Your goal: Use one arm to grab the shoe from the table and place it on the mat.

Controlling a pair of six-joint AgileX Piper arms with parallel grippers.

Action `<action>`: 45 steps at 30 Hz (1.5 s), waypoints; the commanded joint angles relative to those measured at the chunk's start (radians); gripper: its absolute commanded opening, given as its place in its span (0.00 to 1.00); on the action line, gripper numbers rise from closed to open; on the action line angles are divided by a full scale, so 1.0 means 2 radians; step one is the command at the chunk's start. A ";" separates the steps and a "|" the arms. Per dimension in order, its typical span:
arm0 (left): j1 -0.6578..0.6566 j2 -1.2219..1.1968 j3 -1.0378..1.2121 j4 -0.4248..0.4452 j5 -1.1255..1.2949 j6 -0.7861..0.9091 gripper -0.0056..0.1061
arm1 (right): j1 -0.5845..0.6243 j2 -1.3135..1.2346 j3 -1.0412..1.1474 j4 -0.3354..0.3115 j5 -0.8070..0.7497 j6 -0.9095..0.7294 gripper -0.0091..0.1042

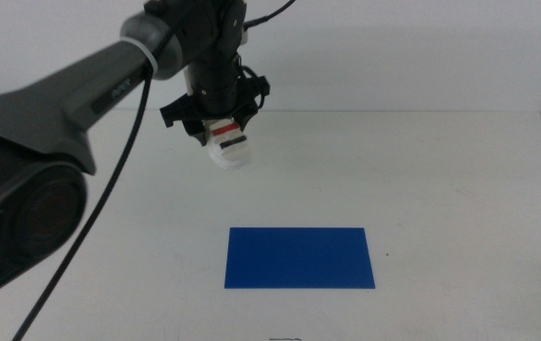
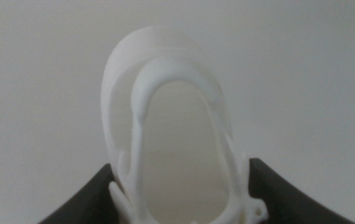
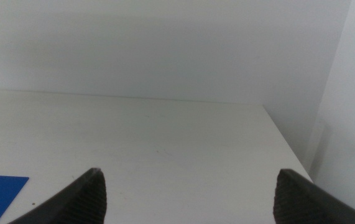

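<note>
One arm is at work here: your large dark grey and black robot arm (image 1: 71, 95) reaches in from the left of the middle view, its black cable (image 1: 109, 189) trailing down beside it, and its black left gripper (image 1: 221, 128) points downward above the far part of the large plain white tabletop (image 1: 459, 189). You can see that its two dark jaws are clamped on the small white chunky-soled shoe (image 1: 229, 147), whose red strap and a black strap show just below the gripper. The shoe hangs clear of the tabletop, its pale sole end lowest, tilted slightly toward the right of the middle view.

In your left wrist view the same shoe (image 2: 165, 124) fills the centre, with a dark jaw pressed against each of its sides and the white rounded rim rising between them; the straps are hidden from this angle.

The flat, thin, deep blue rectangular mat (image 1: 299, 257) lies on the tabletop nearer the camera than the shoe and somewhat to its right, well apart from it. Nothing rests on the mat.

Your right gripper (image 3: 189, 199) waits out of the middle view. In the right wrist view its jaws stand wide apart with only bare tabletop (image 3: 165, 143) between them, and a corner of the blue mat (image 3: 0, 193) shows beside one jaw.
</note>
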 commanded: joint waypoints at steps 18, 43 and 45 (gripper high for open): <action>-0.129 -0.140 0.146 -0.018 -0.011 -0.025 0.04 | 0.001 -0.010 -0.009 -0.004 -0.038 -0.003 0.91; -0.148 -0.101 0.146 -0.097 -0.045 0.671 0.04 | 0.001 -0.010 -0.009 -0.004 -0.038 -0.003 0.91; -0.148 -0.100 0.146 -0.111 -0.028 0.736 0.04 | 0.001 -0.010 -0.009 -0.004 -0.038 -0.003 0.91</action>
